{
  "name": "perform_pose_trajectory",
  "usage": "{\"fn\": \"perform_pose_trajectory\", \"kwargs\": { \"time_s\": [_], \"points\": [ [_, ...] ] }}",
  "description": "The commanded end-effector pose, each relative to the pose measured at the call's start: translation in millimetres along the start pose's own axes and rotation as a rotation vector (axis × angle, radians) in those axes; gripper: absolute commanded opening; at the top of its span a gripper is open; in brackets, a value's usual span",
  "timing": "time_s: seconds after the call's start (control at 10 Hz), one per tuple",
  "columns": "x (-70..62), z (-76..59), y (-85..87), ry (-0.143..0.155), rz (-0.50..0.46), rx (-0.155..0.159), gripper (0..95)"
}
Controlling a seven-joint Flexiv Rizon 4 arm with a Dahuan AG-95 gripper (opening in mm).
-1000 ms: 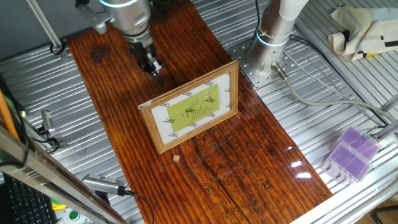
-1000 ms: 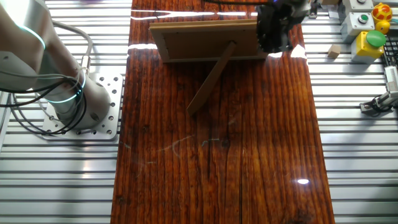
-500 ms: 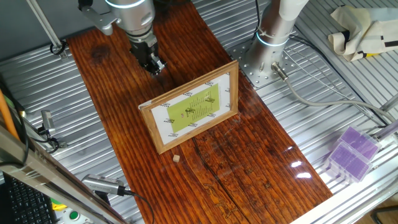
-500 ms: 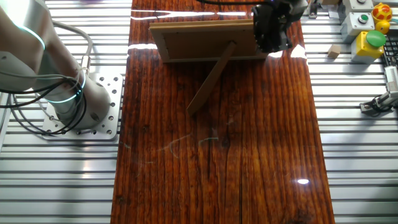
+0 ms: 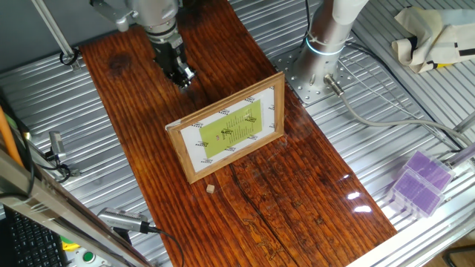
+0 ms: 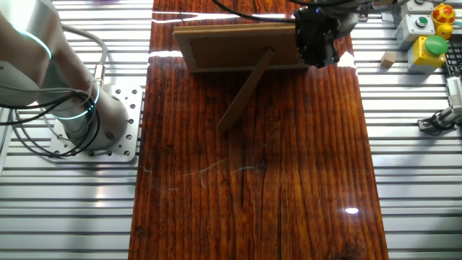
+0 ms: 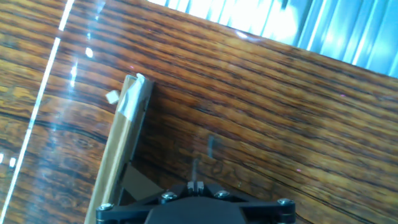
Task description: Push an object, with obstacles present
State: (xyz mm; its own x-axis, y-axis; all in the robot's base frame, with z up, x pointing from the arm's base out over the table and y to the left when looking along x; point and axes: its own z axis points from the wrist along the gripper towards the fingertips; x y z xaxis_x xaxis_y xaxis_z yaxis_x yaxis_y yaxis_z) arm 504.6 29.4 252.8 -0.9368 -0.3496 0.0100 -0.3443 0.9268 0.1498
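The tiny pale beige cube lies on the dark wooden board in front of the picture frame's near left corner. It also shows in the hand view, just beyond the frame's edge. The light-wood picture frame stands propped on its back strut in the board's middle; its back and its edge show too. My gripper is shut and empty, high over the board behind the frame, on the far side from the cube. It also shows in the other fixed view and the hand view.
The arm's base stands on the ribbed metal table right of the board. Purple boxes sit at the far right edge. A grey tool lies left of the board. A button box and a small block sit beside the board.
My gripper has stayed in place behind the frame. It stays shut. The frame and the cube have not moved.
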Motion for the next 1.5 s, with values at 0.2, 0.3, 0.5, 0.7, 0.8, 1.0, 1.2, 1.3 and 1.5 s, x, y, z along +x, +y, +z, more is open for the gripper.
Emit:
{"fn": "perform_pose_trajectory", "kwargs": {
  "time_s": [0.2, 0.3, 0.5, 0.7, 0.8, 1.0, 1.2, 1.3, 1.5],
  "points": [
    [-2.4, -3.9, 3.2, 0.025, -0.008, -0.009, 0.0],
    [-10.3, -24.9, 28.5, 0.058, 0.004, -0.006, 0.0],
    [-25.1, -38.8, 70.6, 0.070, 0.030, 0.008, 0.0],
    [-39.3, -26.9, 95.9, 0.074, 0.057, 0.027, 0.0],
    [-47.9, -13.2, 109.4, 0.075, 0.079, 0.031, 0.0],
    [-57.7, 9.2, 130.4, 0.080, 0.104, 0.047, 0.0],
    [-62.5, 34.8, 139.4, 0.076, 0.126, 0.050, 0.0],
    [-64.5, 47.1, 138.1, 0.073, 0.129, 0.051, 0.0],
    [-67.6, 72.7, 132.0, 0.064, 0.140, 0.049, 0.0]
  ]
}}
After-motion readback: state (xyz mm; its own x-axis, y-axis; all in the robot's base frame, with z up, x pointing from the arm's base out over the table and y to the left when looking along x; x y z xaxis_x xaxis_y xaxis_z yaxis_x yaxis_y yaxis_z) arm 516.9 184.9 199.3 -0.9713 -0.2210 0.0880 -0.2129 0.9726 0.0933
